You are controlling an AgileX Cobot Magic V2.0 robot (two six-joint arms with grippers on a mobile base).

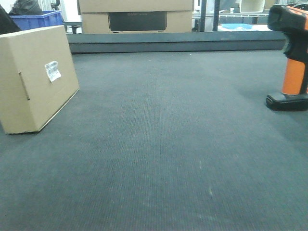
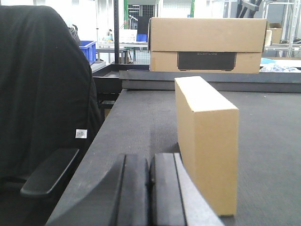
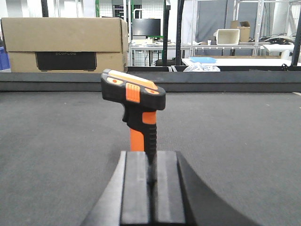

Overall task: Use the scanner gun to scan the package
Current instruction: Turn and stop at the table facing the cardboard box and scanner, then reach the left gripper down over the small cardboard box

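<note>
We are holding our left end effector (image 2: 150, 169) with its pads pressed together, gripping nothing, just beside the package (image 2: 207, 141), which is standing on edge at the left of the bench (image 1: 168, 144). Our right end effector (image 3: 151, 176) is likewise closed and empty, pointing at the scanner gun (image 3: 136, 99), which is standing upright on its base at the bench's right.

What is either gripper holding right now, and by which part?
Nothing. The left gripper is shut empty near the tan cardboard box; the right gripper is shut short of the orange-handled black scanner gun, which stands free.
</note>
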